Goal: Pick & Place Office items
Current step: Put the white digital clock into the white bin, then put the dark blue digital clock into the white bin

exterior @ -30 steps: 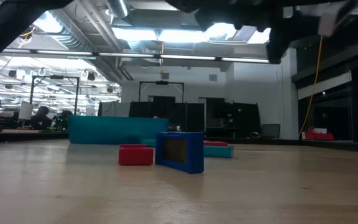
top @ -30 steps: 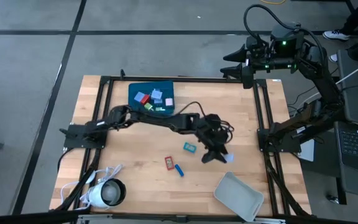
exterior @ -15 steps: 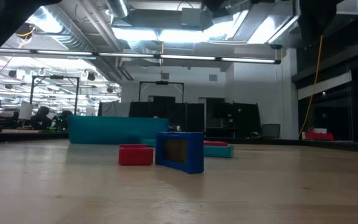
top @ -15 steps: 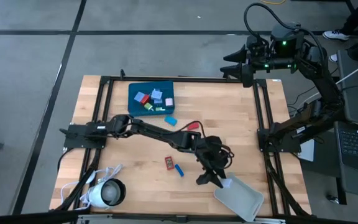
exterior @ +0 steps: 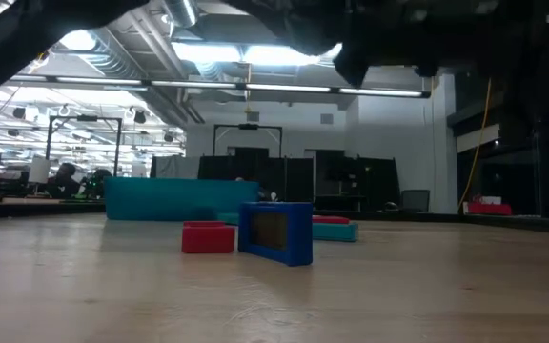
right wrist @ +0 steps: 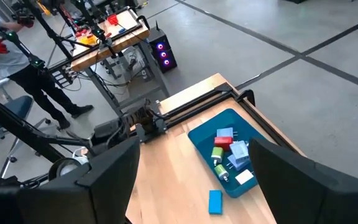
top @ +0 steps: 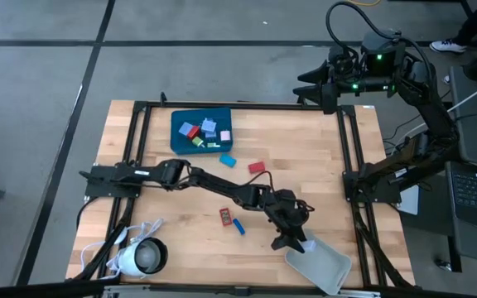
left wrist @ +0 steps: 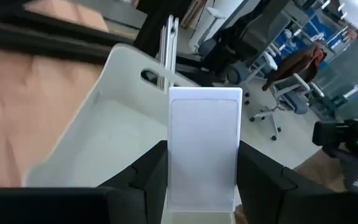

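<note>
My left jaws (left wrist: 204, 186) are clamped on a pale, flat white piece (left wrist: 204, 146), held upright over the far left edge of the grey tray (left wrist: 114, 134); from above, my left arm reaches across the desk (top: 139, 178) to that tray's (top: 325, 265) corner; my right arm waits high beyond the desk's far right corner, and of my right jaws (right wrist: 191, 177) I can only say the fingers stand wide apart with nothing between them.

The risk, as I judge it: the piece sits close to the tray's edge, so letting go here could drop it on the rim and send it out onto the desk; it is also tall and thin, so it may tip or bounce when it lands; lowering too far could knock the light tray and shove it.

Counted from above: two trays, one teal (top: 178, 142) at the far side, one grey at the near right; four loose pieces on the desk, a light blue one (top: 227, 160), a red one (top: 257, 167), a red one (top: 225, 217) and a blue one (top: 238, 226) just beside it; roughly half a dozen pieces crowded in the teal tray, too close to count surely; one white piece in my jaws; one white round corded device (top: 142, 257) at the near left corner.
</note>
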Robot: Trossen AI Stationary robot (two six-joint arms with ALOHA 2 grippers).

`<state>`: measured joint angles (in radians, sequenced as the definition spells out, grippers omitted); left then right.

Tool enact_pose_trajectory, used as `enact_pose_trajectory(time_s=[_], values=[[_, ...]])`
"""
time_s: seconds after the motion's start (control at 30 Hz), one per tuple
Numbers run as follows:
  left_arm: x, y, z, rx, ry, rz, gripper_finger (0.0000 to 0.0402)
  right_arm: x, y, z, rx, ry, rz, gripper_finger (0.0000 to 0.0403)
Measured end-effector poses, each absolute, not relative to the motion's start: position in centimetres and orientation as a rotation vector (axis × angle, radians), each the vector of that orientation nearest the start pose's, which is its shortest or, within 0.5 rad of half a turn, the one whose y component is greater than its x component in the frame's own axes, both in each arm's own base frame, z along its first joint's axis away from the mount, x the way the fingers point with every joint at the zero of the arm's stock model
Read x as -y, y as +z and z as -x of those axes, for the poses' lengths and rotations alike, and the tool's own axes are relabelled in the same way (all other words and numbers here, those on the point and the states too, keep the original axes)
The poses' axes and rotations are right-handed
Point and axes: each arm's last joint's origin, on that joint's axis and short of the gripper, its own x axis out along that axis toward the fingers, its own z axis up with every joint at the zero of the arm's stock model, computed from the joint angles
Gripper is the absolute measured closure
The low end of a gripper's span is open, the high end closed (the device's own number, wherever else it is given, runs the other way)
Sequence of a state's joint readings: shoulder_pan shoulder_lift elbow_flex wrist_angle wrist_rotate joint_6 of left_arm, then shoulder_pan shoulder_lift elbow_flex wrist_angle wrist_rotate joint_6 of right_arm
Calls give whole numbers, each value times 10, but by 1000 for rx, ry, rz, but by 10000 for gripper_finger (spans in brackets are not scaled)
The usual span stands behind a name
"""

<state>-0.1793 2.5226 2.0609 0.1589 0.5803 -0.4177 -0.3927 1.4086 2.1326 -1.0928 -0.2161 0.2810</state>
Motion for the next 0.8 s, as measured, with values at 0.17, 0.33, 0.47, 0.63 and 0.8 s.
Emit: enact_pose_trajectory(time_s=[0.17, 0.33, 0.47, 0.63, 0.8], values=[[116, 165, -558, -474, -685, 452, 253, 75, 537, -197, -325, -225, -400, 99], [119, 165, -557, -469, -698, 434, 253, 75, 537, -197, -325, -225, -399, 99], [121, 165, -557, -466, -703, 426, 223, 75, 537, -197, -326, -224, -399, 99], [123, 165, -557, -459, -677, 418, 129, 75, 537, -197, -328, -215, -390, 99], [120, 166, -557, -458, -690, 422, 119, 75, 537, -197, -329, -214, -385, 99]])
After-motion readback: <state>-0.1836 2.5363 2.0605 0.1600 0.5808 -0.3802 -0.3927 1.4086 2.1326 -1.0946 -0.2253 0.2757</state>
